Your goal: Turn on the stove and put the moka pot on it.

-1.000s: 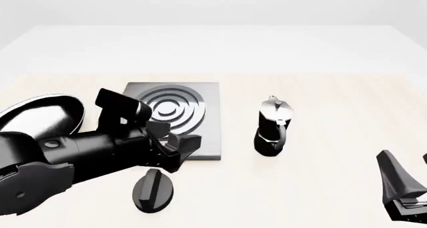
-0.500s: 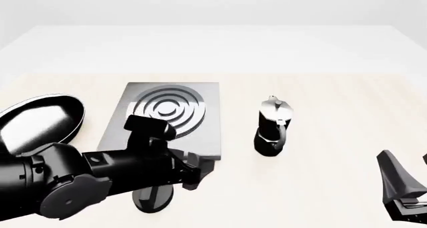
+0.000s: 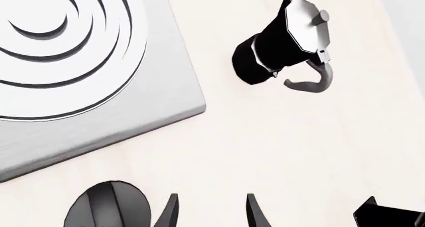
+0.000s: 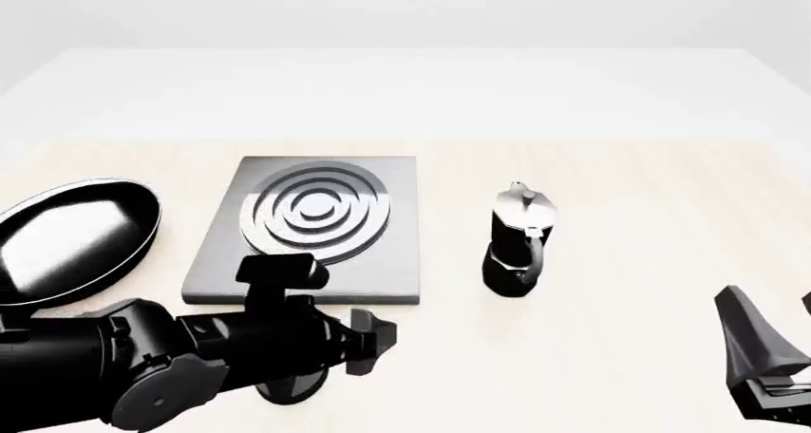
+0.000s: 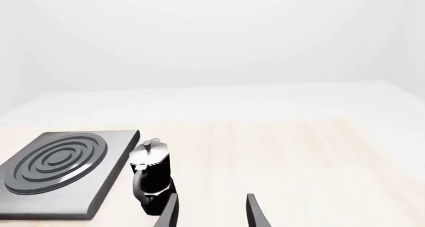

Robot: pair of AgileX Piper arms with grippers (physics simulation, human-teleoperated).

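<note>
Stove (image 4: 380, 262) sits center-left with its knob (image 3: 109, 207) lower down, left gripper (image 3: 209, 214) hovering beside it, jaws apart and empty, presumably to turn it; moka pot (image 4: 518, 238) stands just right.

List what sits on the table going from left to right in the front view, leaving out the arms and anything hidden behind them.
frying pan → stove → moka pot
</note>
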